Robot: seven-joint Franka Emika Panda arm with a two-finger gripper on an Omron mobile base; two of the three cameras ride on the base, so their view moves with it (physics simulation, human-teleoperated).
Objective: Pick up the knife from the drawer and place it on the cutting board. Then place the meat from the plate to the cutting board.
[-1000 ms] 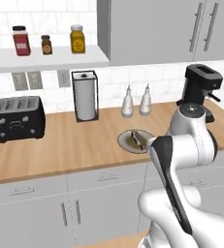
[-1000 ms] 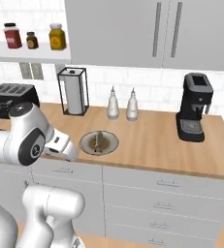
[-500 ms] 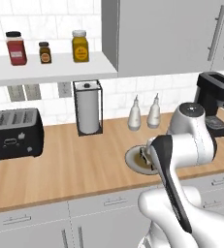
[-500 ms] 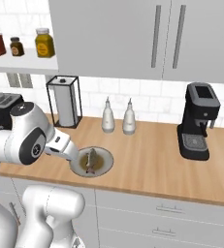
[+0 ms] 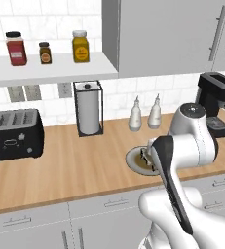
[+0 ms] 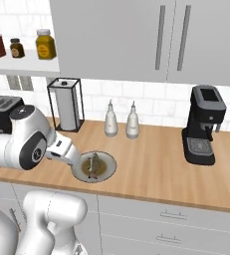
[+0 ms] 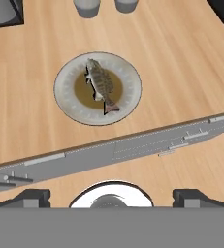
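A round pale grey plate (image 7: pixel 65 97) sits on the wooden counter near its front edge, with the meat (image 7: pixel 101 85), a brownish mottled fish, lying across its middle. From the base views the plate (image 6: pixel 111 162) (image 5: pixel 132 160) lies just beyond my bent arm, and the meat (image 6: pixel 93 164) shows on it. My gripper (image 7: pixel 112 196) hovers above and in front of the counter edge, open, with nothing between its fingertips (image 7: pixel 33 196). The knife and the cutting board are out of view. I cannot tell which front below the counter is the drawer.
Behind the plate stand two white bottles (image 5: pixel 136 115) and a paper towel holder (image 5: pixel 88 109). A black toaster (image 5: pixel 14 133) sits at the left, a coffee machine (image 6: pixel 203 124) at the right. Jars (image 5: pixel 80 46) line the shelf. Grey fronts (image 7: pixel 133 145) with bar handles are shut.
The whole picture has shifted because the base has driven; the counter and plate now look closer. The arm keeps its pose short of the plate and the gripper stays open.
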